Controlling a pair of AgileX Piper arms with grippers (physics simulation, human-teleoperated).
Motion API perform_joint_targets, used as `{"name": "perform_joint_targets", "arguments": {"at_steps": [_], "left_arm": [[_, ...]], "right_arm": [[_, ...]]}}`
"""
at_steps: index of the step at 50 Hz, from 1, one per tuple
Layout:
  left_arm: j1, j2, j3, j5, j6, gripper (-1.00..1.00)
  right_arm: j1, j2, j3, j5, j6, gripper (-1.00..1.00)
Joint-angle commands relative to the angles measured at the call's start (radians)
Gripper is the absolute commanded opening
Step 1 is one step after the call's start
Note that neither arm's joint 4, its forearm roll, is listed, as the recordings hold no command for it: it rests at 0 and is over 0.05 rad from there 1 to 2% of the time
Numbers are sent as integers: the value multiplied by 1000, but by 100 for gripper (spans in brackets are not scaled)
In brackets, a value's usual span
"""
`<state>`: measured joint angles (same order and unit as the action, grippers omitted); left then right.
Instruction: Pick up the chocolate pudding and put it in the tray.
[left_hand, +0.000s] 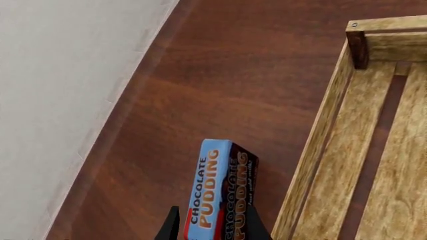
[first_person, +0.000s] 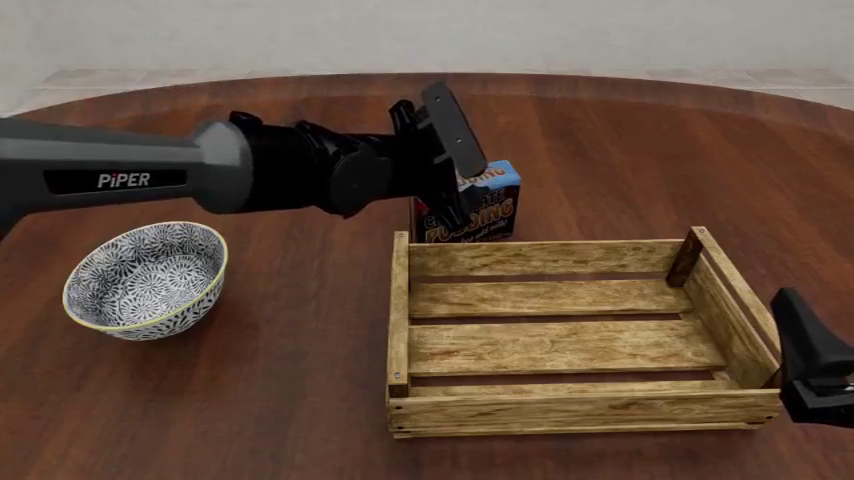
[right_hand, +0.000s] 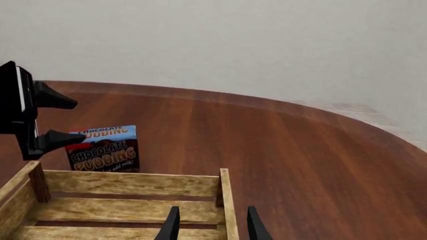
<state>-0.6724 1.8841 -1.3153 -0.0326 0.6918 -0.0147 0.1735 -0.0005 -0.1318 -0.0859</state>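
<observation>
The chocolate pudding (first_person: 483, 207) is seen standing upright just beyond the far wall of the tray (first_person: 534, 260), outside it; whether it rests on the tabletop (first_person: 294, 380) cannot be told. The left end effector (left_hand: 213, 225) is positioned at the carton, and in the left wrist view the box is seen between its two fingers, which are parted wide and do not grip it yet. The right end effector (right_hand: 210, 225) is held low at the near right corner of the tray, its fingers parted with nothing between them. A patterned bowl (first_person: 144, 278) is set well to the left of the tray.
</observation>
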Motion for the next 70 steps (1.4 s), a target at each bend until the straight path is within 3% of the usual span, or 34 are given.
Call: {"name": "perform_joint_targets", "arguments": {"at_steps": [1,14,36,70], "left_arm": [[9,-5,3,2,-5,100],[13,15,2,-4,20,100],[-22,30,-24,25,3,100],[23,90,-70,11,14,100]], "right_arm": [[4,15,0,-11,-5,100],[0,-3,0,4,-1,100],[-3,-11,0,12,-3,100],[1,24,-2,-13,-13,100]]}}
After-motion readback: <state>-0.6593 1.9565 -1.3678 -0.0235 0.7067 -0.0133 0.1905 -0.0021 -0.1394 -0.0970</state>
